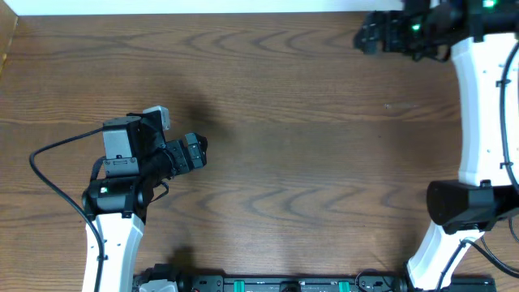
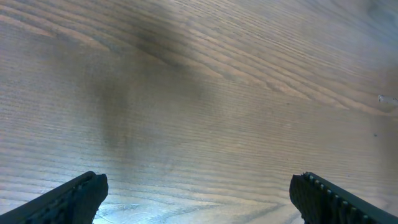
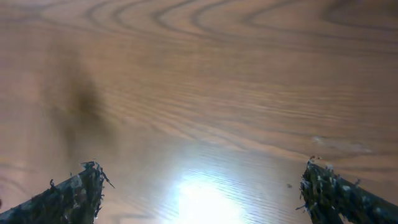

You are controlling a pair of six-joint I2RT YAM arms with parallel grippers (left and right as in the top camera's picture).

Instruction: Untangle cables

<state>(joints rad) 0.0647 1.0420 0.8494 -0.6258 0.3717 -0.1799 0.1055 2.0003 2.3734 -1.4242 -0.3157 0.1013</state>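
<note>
Black fingertips (image 2: pixel 84 193) of the left gripper (image 2: pixel 199 190) are standing wide apart at the bottom corners of its wrist view, grasping nothing, with the wood-grain table (image 2: pixel 249 93) showing between them. Equally released, the right gripper (image 3: pixel 202 183) is spreading its scuffed fingers (image 3: pixel 74 193) over the tabletop. Overhead, the left arm (image 1: pixel 122 186) is sitting at frame left and the right arm (image 1: pixel 478 97) is reaching into the upper right corner. Where the cables are lying, I cannot tell.

Left fingers (image 1: pixel 197 149) hang over the table's (image 1: pixel 308 162) left half, right fingers (image 1: pixel 369 36) near its far edge.
</note>
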